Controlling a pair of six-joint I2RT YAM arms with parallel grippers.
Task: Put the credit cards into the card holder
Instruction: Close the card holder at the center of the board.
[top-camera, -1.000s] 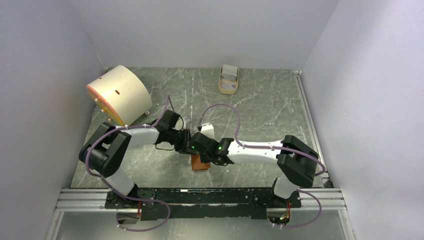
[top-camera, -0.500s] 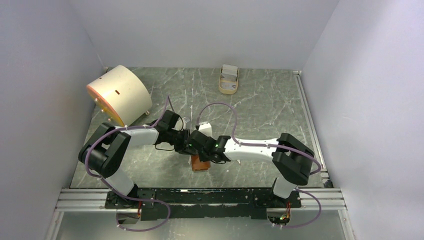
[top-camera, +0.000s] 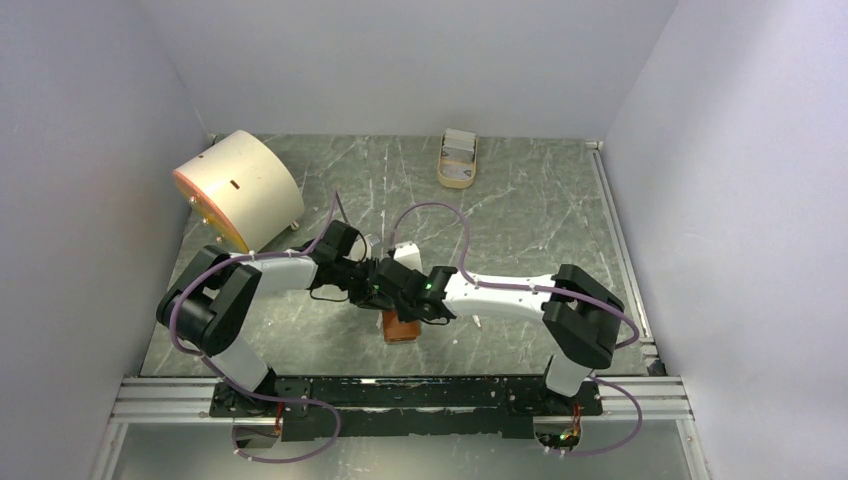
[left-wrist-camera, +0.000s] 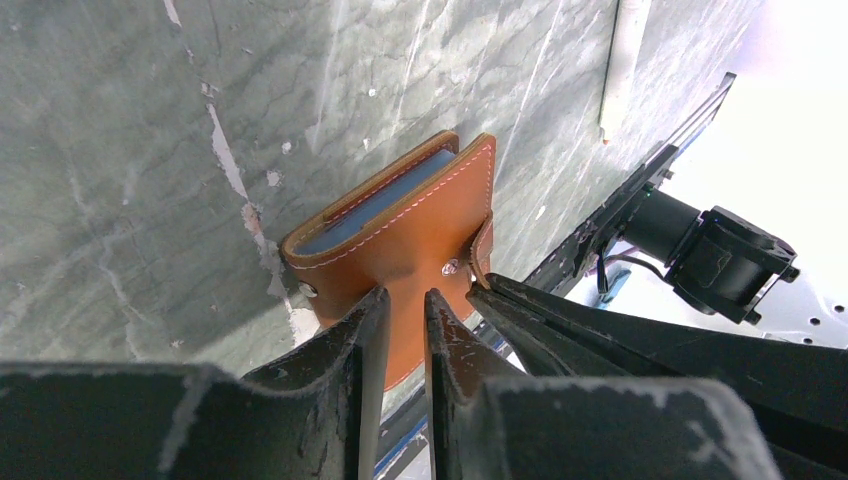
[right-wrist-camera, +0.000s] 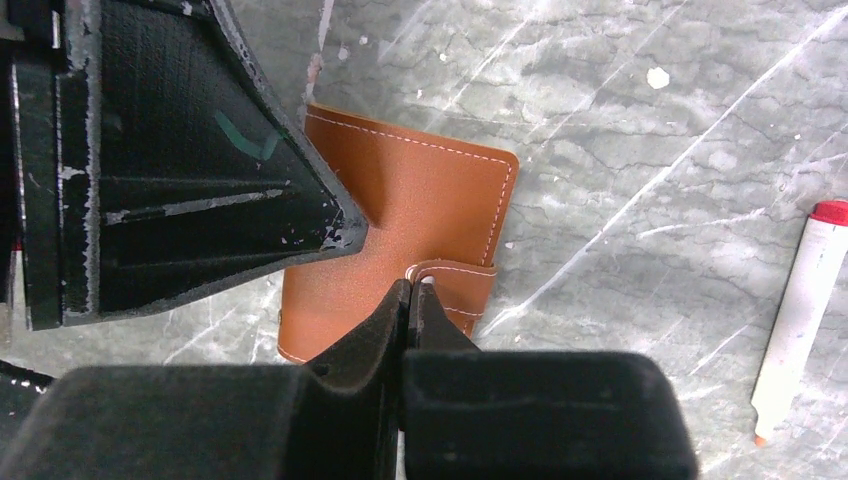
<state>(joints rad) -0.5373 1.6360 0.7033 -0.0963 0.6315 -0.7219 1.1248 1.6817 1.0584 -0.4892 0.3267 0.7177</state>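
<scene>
My left gripper (left-wrist-camera: 405, 320) slightly open over the wallet (left-wrist-camera: 400, 225) body mid-table, my right gripper (right-wrist-camera: 410, 300) pinching together at its snap tab (right-wrist-camera: 455, 290), left finger (right-wrist-camera: 190, 190) crowding above, white stick (right-wrist-camera: 800, 300) lying right, drum (top-camera: 238, 188) and tray (top-camera: 458, 160) sitting far back.

Pale lavender walls (top-camera: 400, 60) enclose three sides of a grey-green, marble-patterned tabletop (top-camera: 530, 220) streaked with white scratches. A metal rail (top-camera: 400, 398) runs along its near edge. Even, bright light falls from above.
</scene>
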